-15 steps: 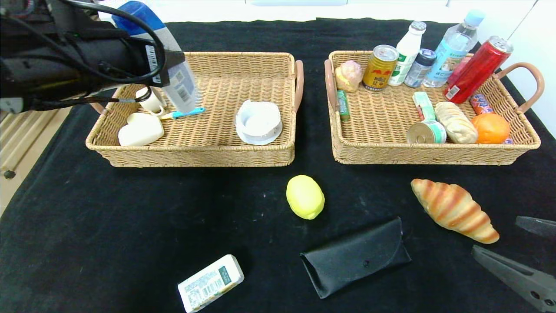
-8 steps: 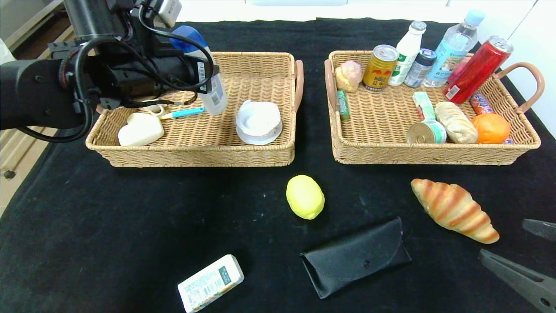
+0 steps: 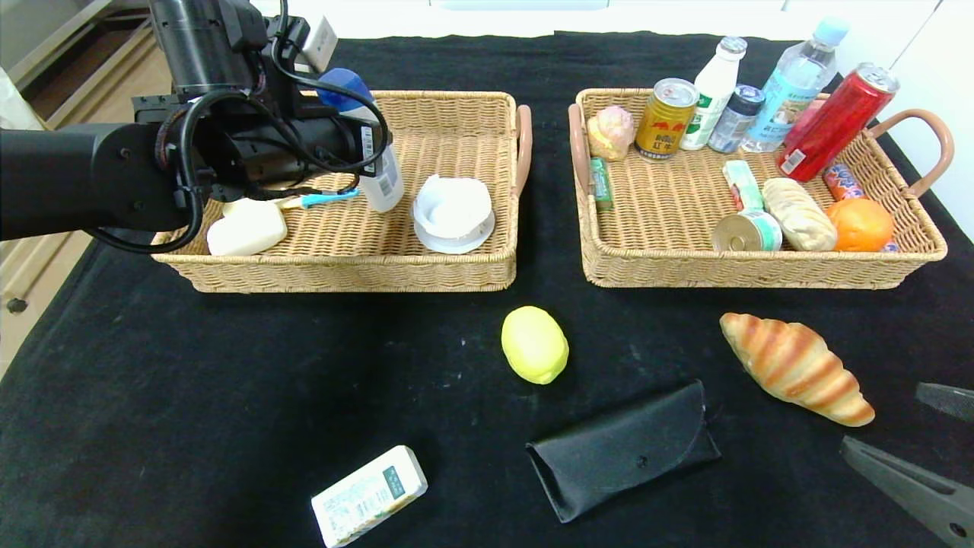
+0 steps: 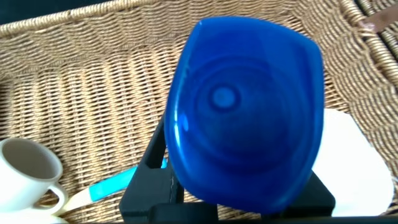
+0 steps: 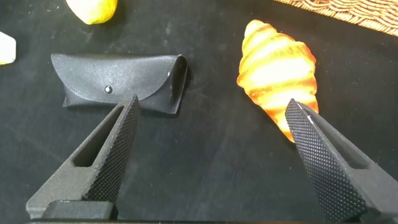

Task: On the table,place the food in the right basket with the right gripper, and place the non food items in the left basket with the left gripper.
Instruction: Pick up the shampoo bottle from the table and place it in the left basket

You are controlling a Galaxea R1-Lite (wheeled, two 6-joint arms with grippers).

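Shampoo bottle [image 3: 378, 169] is hanging pinched in the left gripper [image 3: 365, 164] inside the left basket [image 3: 342, 266], upper left; right gripper [image 5: 211, 134], fingers spread, is sitting half cropped at lower right.

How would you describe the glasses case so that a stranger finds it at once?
Start at the right basket and look at the black cloth in front of it. Between the lemon and the croissant, nearer the robot, lies the glasses case: flat, black leather, with a snap flap.

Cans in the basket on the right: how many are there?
3. A gold can and a tall red can stand or lean at the right basket's back; a silver tin lies near its front. Others may be hidden.
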